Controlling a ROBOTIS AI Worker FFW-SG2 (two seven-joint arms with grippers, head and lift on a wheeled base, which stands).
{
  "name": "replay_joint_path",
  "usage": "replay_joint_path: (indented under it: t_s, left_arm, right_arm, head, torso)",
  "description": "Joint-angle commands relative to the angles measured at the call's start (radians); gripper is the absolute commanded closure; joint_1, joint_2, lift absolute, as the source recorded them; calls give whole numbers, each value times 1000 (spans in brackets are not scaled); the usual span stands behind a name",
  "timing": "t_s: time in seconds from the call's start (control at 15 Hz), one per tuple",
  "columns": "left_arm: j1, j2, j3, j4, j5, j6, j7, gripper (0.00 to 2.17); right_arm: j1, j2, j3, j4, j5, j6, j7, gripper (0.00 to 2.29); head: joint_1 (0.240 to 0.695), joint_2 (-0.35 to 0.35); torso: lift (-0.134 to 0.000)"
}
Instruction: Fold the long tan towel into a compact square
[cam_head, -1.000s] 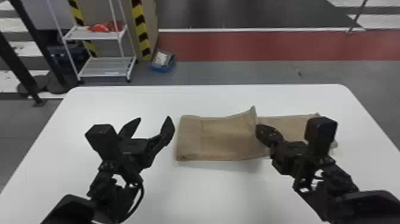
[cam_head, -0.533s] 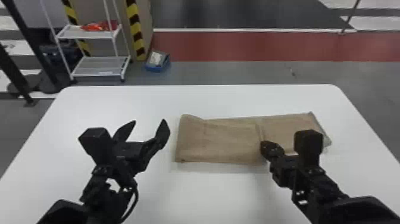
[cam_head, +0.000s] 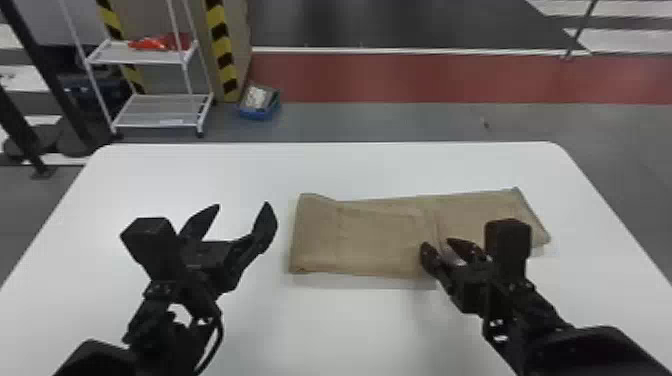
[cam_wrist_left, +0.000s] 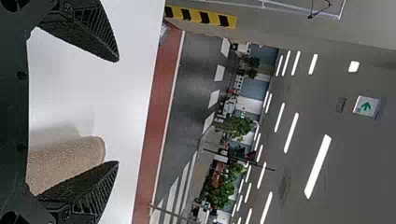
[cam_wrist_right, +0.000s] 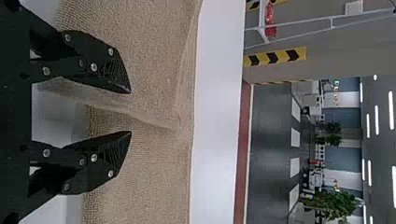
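Observation:
The tan towel (cam_head: 375, 235) lies on the white table, its left part folded over and a raised edge crossing it near the middle. My right gripper (cam_head: 445, 252) is open over that edge at the towel's near side. In the right wrist view, the towel (cam_wrist_right: 154, 177) spreads behind my right gripper (cam_wrist_right: 130, 112), whose fingers stand apart on either side of the fold edge. Left of the towel, my left gripper (cam_head: 242, 220) stands open with nothing between its fingers. In the left wrist view, the towel's end (cam_wrist_left: 70, 161) shows beside one finger of my left gripper (cam_wrist_left: 118, 112).
The white table (cam_head: 350, 320) has its far edge beyond the towel. On the floor behind stand a white shelf rack (cam_head: 160, 112) and a blue bin (cam_head: 259, 102).
My right gripper has opened and moved slightly nearer the table's front. The towel's raised flap has settled lower. My left gripper looks almost unchanged.

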Motion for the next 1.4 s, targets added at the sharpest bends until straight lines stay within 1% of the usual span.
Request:
replay_joint_path:
  t_s: [0.0, 0.53, 0.67, 0.8, 0.93, 1.27, 1.33]
  left_arm:
    - [2, 0, 2, 0, 0, 0, 0, 110]
    - [8, 2, 8, -12, 3, 3, -3, 110]
    - [9, 2, 9, -14, 6, 3, -6, 110]
    - [9, 2, 9, -14, 6, 3, -8, 110]
    - [11, 2, 11, -14, 6, 3, -8, 110]
    - [14, 3, 12, -14, 6, 3, -8, 110]
    - [15, 5, 14, -15, 6, 3, -6, 110]
  right_arm:
    - [-7, -1, -1, -3, -2, 3, 0, 448]
    - [-70, 3, 10, 51, 8, 43, 0, 475]
    - [-75, 5, 10, 60, 7, 49, 0, 697]
    - [-80, 5, 10, 66, 7, 59, 0, 707]
    - [-84, 5, 10, 69, 7, 74, 2, 842]
    - [-86, 5, 13, 74, 4, 74, 5, 846]
    - [-86, 5, 13, 74, 2, 74, 5, 1045]
  head:
    - [695, -9]
    - [695, -6]
    - [695, -6]
    - [695, -6]
    - [695, -6]
    - [695, -6]
    - [695, -6]
  torso:
    - [-123]
    - [-123]
    - [-123]
    - [-123]
    - [-123]
    - [-123]
    - [-123]
